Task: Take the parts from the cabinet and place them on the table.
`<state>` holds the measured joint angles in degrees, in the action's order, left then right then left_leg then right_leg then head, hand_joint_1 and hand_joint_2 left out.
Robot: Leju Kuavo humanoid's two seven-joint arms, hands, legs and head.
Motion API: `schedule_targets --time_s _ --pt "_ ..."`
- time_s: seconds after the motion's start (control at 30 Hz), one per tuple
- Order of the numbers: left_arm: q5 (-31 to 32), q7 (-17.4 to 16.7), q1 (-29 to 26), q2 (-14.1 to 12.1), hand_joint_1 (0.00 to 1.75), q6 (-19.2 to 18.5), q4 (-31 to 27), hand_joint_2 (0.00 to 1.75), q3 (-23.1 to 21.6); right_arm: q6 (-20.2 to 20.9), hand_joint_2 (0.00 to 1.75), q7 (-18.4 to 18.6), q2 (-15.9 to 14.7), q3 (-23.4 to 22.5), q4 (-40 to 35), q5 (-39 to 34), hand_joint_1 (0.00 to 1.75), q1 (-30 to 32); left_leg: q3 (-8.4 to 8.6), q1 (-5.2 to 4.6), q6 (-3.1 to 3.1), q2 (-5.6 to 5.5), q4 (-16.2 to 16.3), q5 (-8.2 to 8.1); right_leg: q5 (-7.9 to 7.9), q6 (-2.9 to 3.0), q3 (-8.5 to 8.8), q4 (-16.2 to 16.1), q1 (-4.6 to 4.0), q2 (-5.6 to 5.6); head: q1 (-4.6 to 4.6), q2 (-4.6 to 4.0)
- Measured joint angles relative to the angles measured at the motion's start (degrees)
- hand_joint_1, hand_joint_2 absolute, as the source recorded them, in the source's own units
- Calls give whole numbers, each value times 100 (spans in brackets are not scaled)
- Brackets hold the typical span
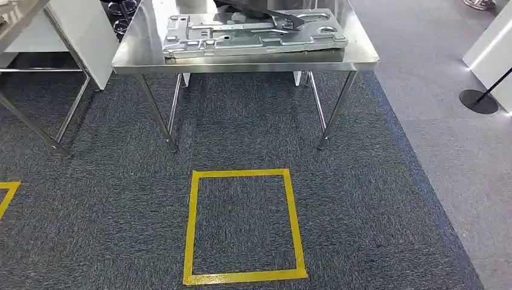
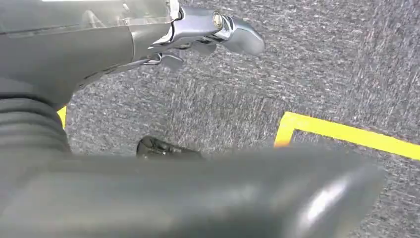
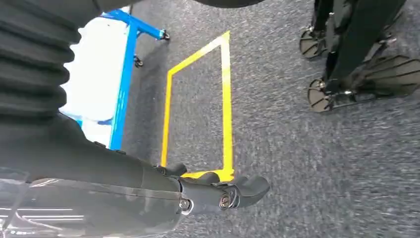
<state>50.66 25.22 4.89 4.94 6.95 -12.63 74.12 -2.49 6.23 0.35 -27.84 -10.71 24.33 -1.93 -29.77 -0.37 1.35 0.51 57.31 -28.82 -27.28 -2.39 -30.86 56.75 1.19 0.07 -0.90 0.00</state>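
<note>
A large stamped sheet-metal part (image 1: 253,33) lies flat on the steel table (image 1: 241,62) ahead of me in the head view, with a dark bar across its far side. My left hand (image 2: 99,49) hangs over the carpet holding nothing, its fingers (image 2: 233,32) stretched out and its thumb (image 2: 247,198) apart from them. In the right wrist view my right hand (image 3: 148,188) also hangs over the carpet, with its fingers (image 3: 237,191) extended and nothing in it.
A yellow taped square (image 1: 241,226) marks the dark carpet in front of the table. A second steel table (image 1: 30,124) and a white panel (image 1: 84,30) stand at the left. At the right are a black stand base (image 1: 478,101) and a white unit (image 1: 492,42). A blue-framed cart (image 3: 126,74) stands near my right side.
</note>
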Motion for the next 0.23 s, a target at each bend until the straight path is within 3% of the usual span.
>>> schedule_targets --time_s 0.03,0.07,0.23 --pt "0 0 1 0 0 9 0 175 0 0 0 -2 0 -13 0 0 0 5 0 4 -12 -1 -4 7 -1 3 -1 4 -14 0 0 0" --pt "0 0 1 0 0 9 0 175 0 0 175 -6 0 -30 0 0 0 7 0 5 -16 -1 -7 9 0 6 -5 8 -28 0 2 -2" --pt "0 -20 7 4 0 -17 0 175 0 9 175 -11 0 -83 0 0 0 3 -5 19 -34 0 -11 16 -3 33 -8 19 -29 0 2 0"
